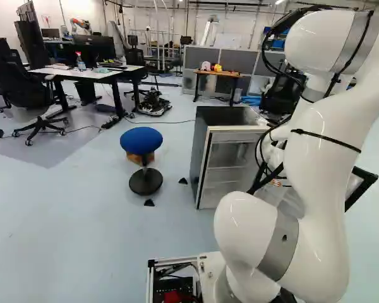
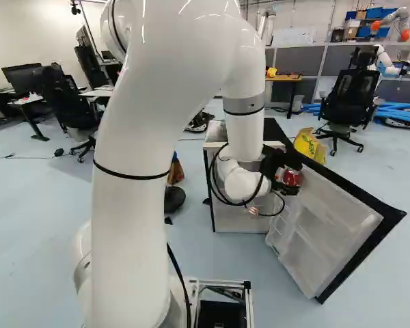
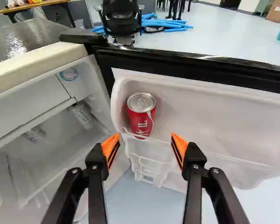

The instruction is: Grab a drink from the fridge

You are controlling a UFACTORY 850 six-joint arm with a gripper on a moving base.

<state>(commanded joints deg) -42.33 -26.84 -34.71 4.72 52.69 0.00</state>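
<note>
Looking along my gripper (image 2: 294, 179), I see its fingers (image 3: 111, 147) spread wide and released, with the red can (image 3: 141, 116) ahead of the gap between them. It stands upright against the inner side of the open door (image 2: 324, 236), near the hinge end. A clear shelf rail (image 3: 149, 148) crosses low in front of it, partly in my way. Inside the fridge (image 1: 204, 151) I make out two pale cans (image 3: 82, 116). Beyond the door, a yellow bag (image 2: 309, 146) sits near a black office chair (image 2: 350, 99) and blue tubes (image 2: 400, 115). In the left base view, a blue stool (image 1: 141, 140) stands beside the fridge.
</note>
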